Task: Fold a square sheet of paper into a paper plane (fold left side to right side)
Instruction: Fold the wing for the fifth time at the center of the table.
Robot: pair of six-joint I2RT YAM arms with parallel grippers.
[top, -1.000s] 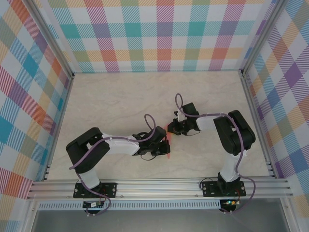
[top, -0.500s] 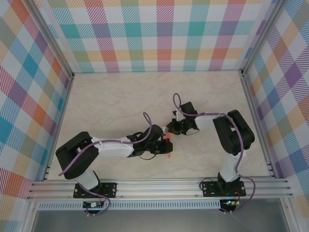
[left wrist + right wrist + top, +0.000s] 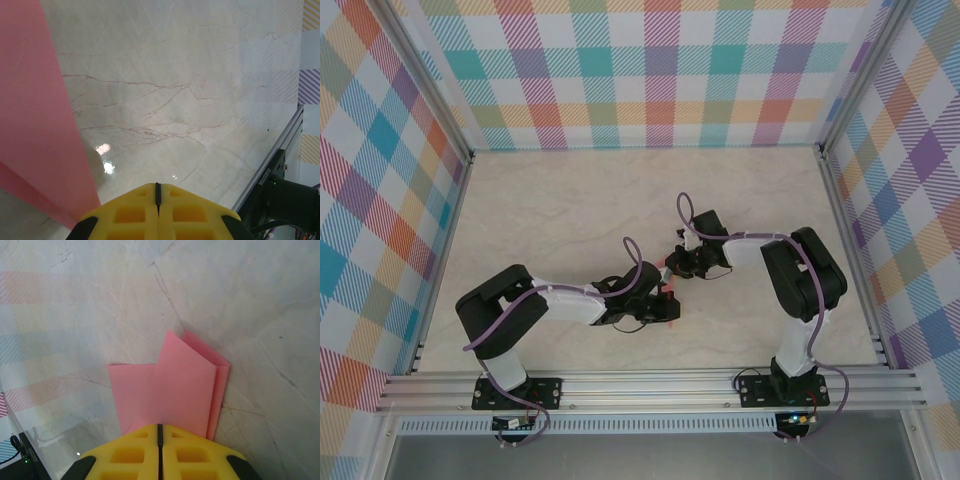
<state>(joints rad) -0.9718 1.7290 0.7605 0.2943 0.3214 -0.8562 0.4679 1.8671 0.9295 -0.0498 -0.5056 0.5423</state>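
This is a robotics lab test cell. A pale marble-patterned tabletop [image 3: 560, 210] is boxed in on the left, right and far sides by flat panels printed in pastel plaid [image 3: 660, 70], framed by silver aluminium extrusion posts [image 3: 428, 90]. Along the near edge, a slotted aluminium rail [image 3: 650, 385] carries black bolted base plates [image 3: 517, 392]. On these stand a black-and-white left robot arm [image 3: 555, 298] and a matching right robot arm [image 3: 805, 275], with purple cables [image 3: 632, 250] looping along them.

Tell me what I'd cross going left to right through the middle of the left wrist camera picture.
Pink paper → bare marble tabletop → aluminium frame rail → plaid wall.
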